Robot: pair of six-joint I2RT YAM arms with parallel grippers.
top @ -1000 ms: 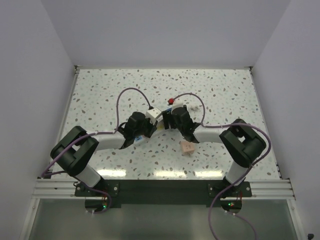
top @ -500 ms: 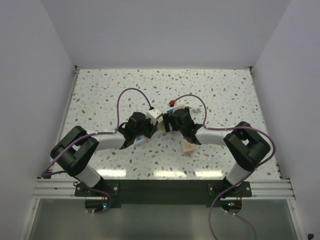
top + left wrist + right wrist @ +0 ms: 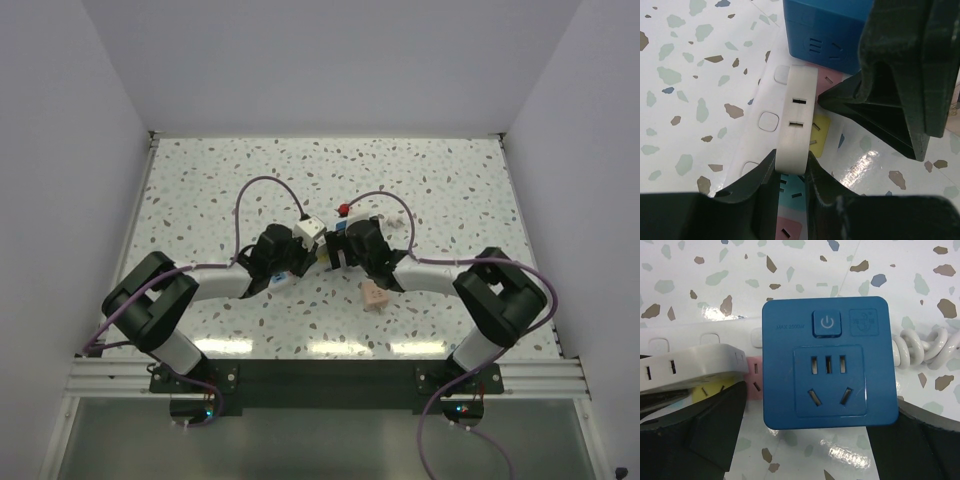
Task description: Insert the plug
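Right end effector (image 3: 817, 440) widened around blue socket head; left end effector (image 3: 790, 175) pinches white adapter (image 3: 800, 115).

This is a robotics lab test cell rather than a lived-in room: plain white walls (image 3: 60, 200) box in a speckled, terrazzo-patterned tabletop (image 3: 200, 170) on the left, right and far sides. Along the near edge runs an aluminium rail (image 3: 540, 372), where a left arm (image 3: 215, 283) and a right arm (image 3: 430, 272) are bolted side by side. Purple cables (image 3: 262, 179) loop over the tabletop.
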